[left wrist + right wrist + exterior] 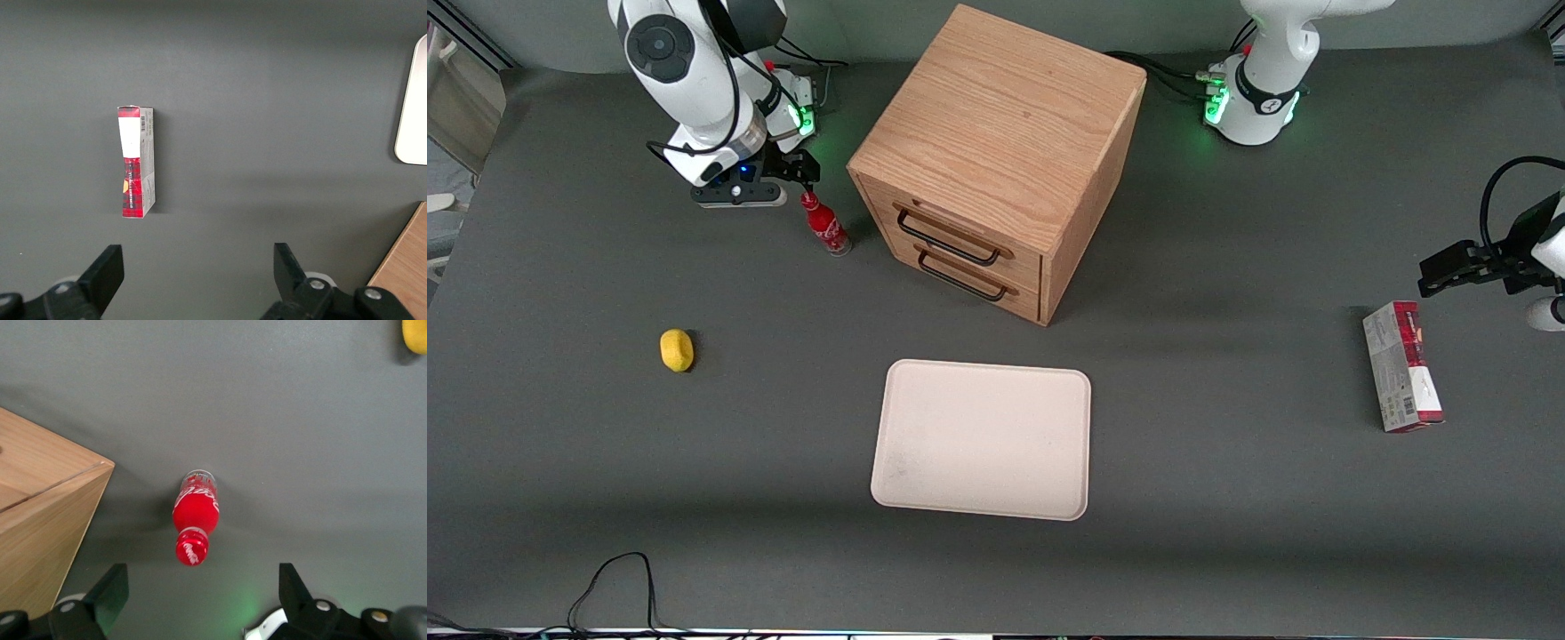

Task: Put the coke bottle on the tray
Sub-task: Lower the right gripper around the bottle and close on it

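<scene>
Upright small red coke bottle (pixel 195 515) directly below black two-finger gripper (pixel 200 587), fingers apart, unclamped; pale cream tray (pixel 983 438) nearer front camera.

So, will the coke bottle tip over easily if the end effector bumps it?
Probably yes: the coke bottle stands upright, tall and narrow on a small clear base. Once down, its round body would likely roll on the flat table. The end effector is open above it, fingers apart on either side, not touching.
</scene>
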Robot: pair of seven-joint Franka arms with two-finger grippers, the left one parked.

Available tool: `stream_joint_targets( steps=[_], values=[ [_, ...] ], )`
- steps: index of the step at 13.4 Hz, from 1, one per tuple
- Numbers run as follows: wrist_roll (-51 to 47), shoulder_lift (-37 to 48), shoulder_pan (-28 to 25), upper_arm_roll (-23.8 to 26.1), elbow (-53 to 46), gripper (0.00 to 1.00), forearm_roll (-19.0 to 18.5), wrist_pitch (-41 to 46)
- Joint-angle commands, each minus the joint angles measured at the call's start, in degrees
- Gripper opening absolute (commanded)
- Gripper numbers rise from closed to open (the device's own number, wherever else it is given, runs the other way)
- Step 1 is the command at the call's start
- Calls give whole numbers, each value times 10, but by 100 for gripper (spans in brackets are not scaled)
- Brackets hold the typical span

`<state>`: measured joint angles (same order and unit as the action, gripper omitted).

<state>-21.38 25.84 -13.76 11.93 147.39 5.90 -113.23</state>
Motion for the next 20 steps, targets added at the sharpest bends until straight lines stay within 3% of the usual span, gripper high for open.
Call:
stream_joint_targets(
  steps=[1,6,9,17,18,19,20],
  values=[
    [-8,25,-22,-3,60,100,15,-63],
    [-13,-2,-28,-3,112,100,16,-173],
    [-38,-4,-51,-3,127,100,18,-199],
    [-41,-6,-54,-3,136,100,18,-216],
    [-41,-5,-55,-3,136,85,18,-217],
    [-42,-5,-55,-3,136,17,18,-216],
    [-42,-4,-55,-3,136,0,18,-216]
  ],
)
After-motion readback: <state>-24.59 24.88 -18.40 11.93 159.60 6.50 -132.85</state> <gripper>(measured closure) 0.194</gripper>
